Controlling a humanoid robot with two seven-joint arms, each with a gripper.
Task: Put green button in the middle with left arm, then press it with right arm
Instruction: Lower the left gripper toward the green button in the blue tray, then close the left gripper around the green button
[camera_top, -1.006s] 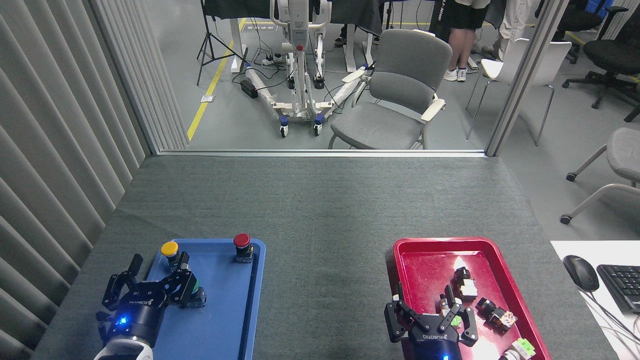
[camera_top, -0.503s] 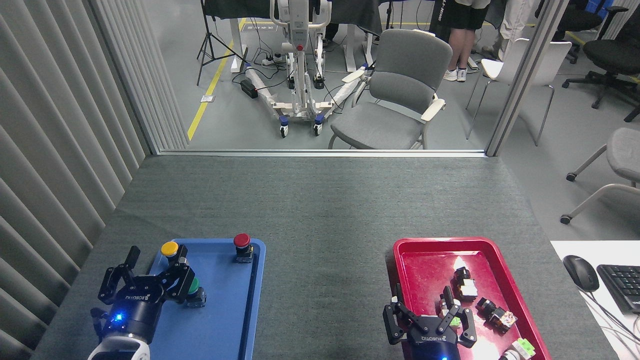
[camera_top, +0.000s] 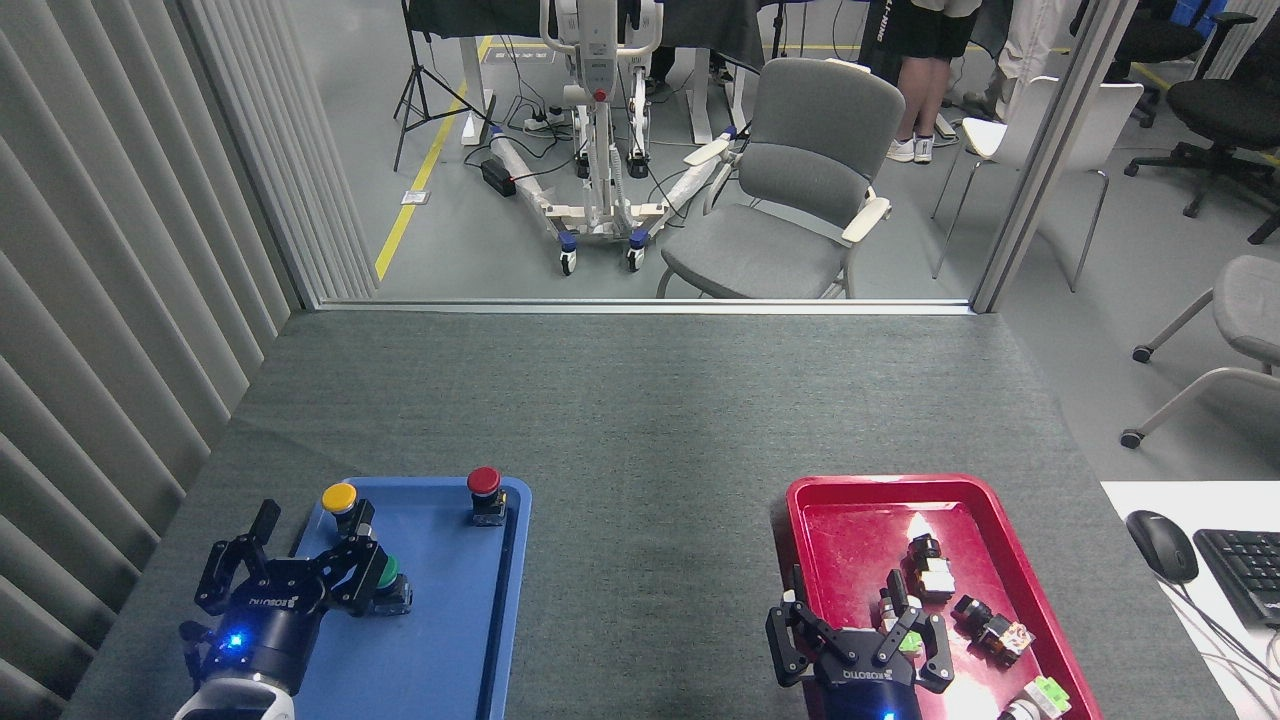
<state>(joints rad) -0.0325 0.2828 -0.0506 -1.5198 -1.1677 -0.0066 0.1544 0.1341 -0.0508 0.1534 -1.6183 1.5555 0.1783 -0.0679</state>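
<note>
Left gripper (camera_top: 300, 583) is seen with fingers spread by the green button (camera_top: 386, 573), not gripping it (contact cannot be told), the button not yet lifted from the blue tray (camera_top: 455, 640) near its left edge. Right gripper (camera_top: 858, 645) is held open over the red tray (camera_top: 850, 520); placing on the bare table (camera_top: 650, 440) and pressing are judged outstanding. "ROBOTIQ" is read on both grippers.

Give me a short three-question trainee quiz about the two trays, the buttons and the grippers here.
1. True or false: the green-capped push-button stands on the bare grey felt table.
2. Which tray holds the yellow-capped button? A. blue plastic tray B. red plastic tray
3. Fill in: the white-wristed left gripper is by the ___-capped button.

Key: 1 false, it is in the blue tray; 2 A; 3 green.
</note>
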